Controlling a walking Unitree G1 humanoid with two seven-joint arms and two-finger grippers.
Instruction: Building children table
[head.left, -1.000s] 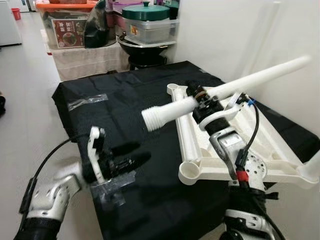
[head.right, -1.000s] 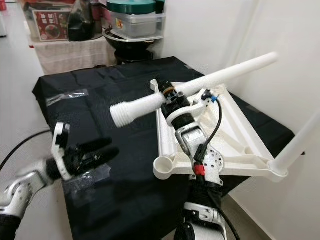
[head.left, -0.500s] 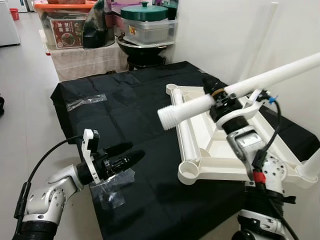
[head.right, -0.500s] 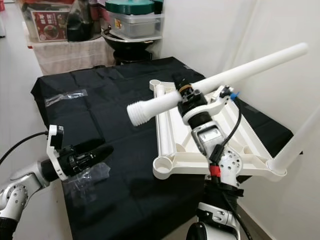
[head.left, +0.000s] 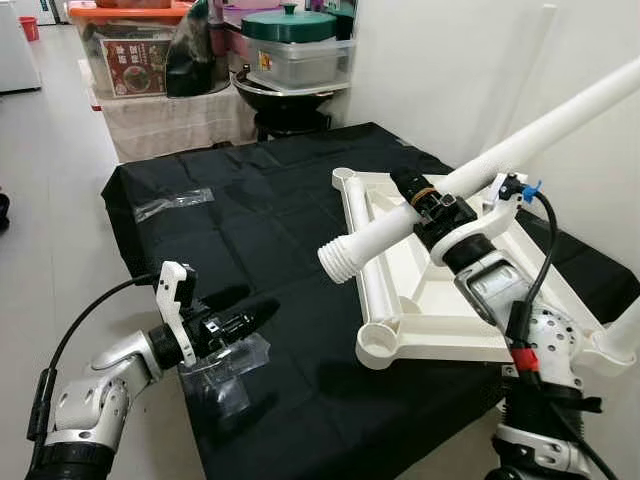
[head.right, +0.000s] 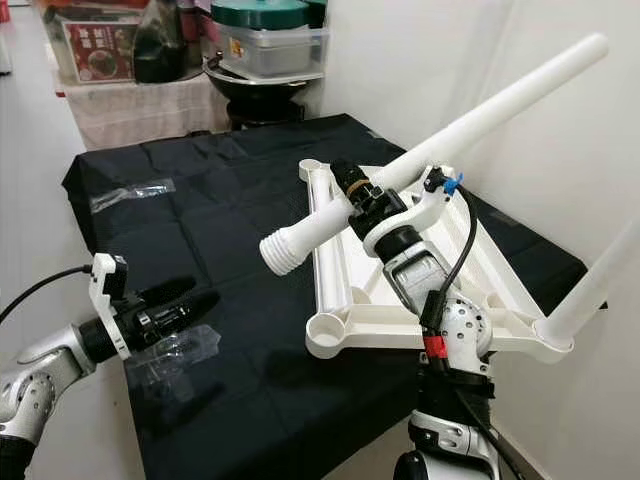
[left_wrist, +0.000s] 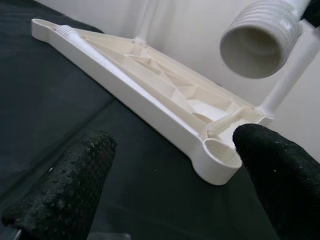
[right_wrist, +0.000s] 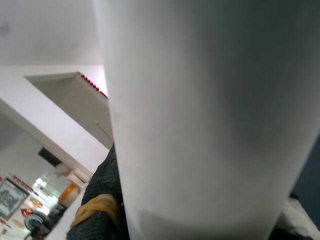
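Observation:
An upturned white plastic tabletop (head.left: 372, 270) lies on the black-draped table (head.left: 250, 210), with an empty corner socket (head.left: 378, 345) nearest me. Two white legs stand upright in its right-hand corners, one of them near the front (head.right: 590, 290). My right gripper (head.left: 425, 200) is shut on a loose white leg (head.left: 380, 238). That leg slants, its threaded end (head.left: 335, 262) pointing down-left above the tabletop's left rail. My left gripper (head.left: 262, 300) is open and empty, low over the table's front left. The left wrist view looks between its fingertips (left_wrist: 60, 190) at the socket (left_wrist: 220, 155) and the threaded end (left_wrist: 257, 37).
A crumpled clear plastic bag (head.left: 225, 365) lies under the left gripper, and another clear wrapper (head.left: 175, 200) lies further back on the cloth. A white wall (head.left: 450, 70) runs close along the right. Storage boxes (head.left: 130, 50) and a green-lidded container (head.left: 295, 45) stand behind the table.
The right gripper has tilted the leg steeper: its far end rose and the threaded end shifted right and dipped toward the tabletop. The left gripper drew back slightly to the left.

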